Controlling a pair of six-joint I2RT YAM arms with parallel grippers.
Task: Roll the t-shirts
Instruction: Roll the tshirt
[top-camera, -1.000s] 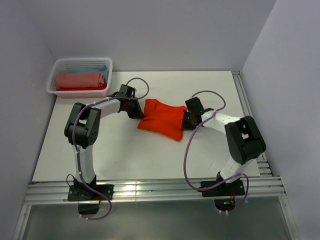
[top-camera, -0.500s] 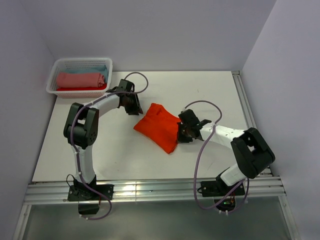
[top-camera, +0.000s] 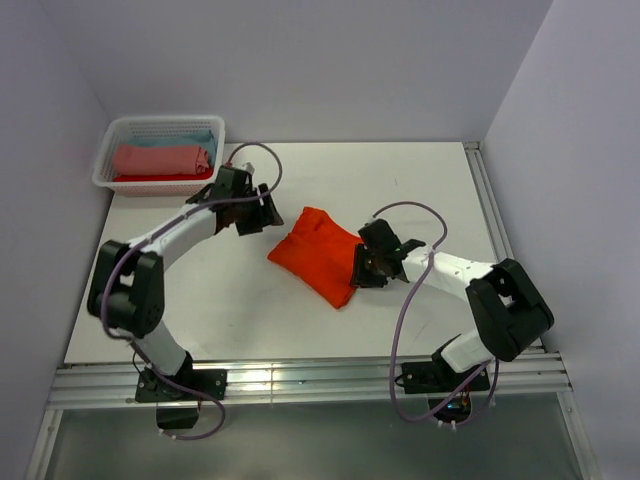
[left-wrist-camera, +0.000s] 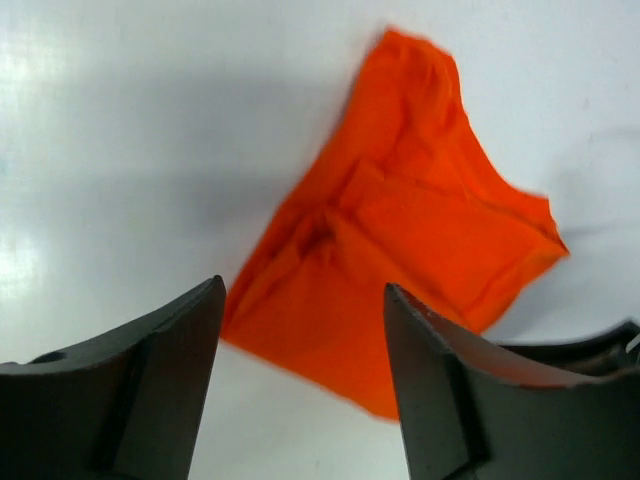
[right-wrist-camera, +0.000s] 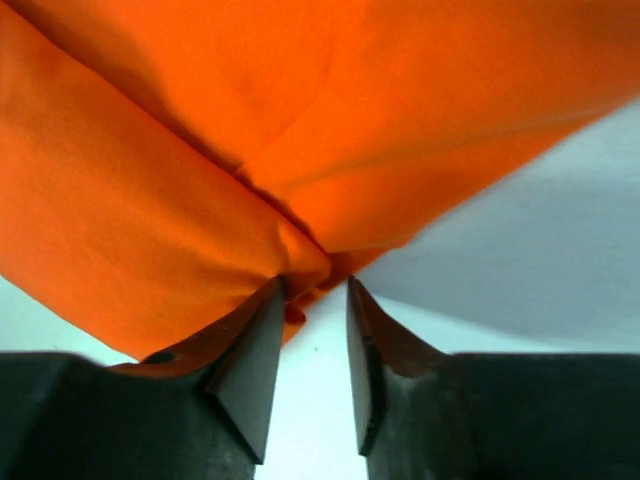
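A bright orange t-shirt (top-camera: 315, 254) lies as a folded, lumpy bundle in the middle of the white table. My left gripper (top-camera: 266, 214) stands open just off its far left corner, touching nothing. In the left wrist view the orange t-shirt (left-wrist-camera: 400, 225) lies beyond the wide-apart fingers (left-wrist-camera: 150, 385) of the left gripper (left-wrist-camera: 302, 290). My right gripper (top-camera: 358, 268) is at the bundle's right edge. In the right wrist view the right gripper (right-wrist-camera: 314, 287) has its jaws parted, with bare table between them. A fold of the orange t-shirt (right-wrist-camera: 300, 110) lies right at the tips.
A white lattice basket (top-camera: 107, 166) stands at the far left corner. It holds a salmon-pink garment (top-camera: 160, 158) on top of a pale blue one (top-camera: 203, 139) and a red one (top-camera: 150, 178). Metal rails (top-camera: 300, 380) run along the near edge, by the arm bases.
The orange bundle was drawn nearer and turned. Then both grippers opened and let it go, and the left gripper backed off to the left of it.
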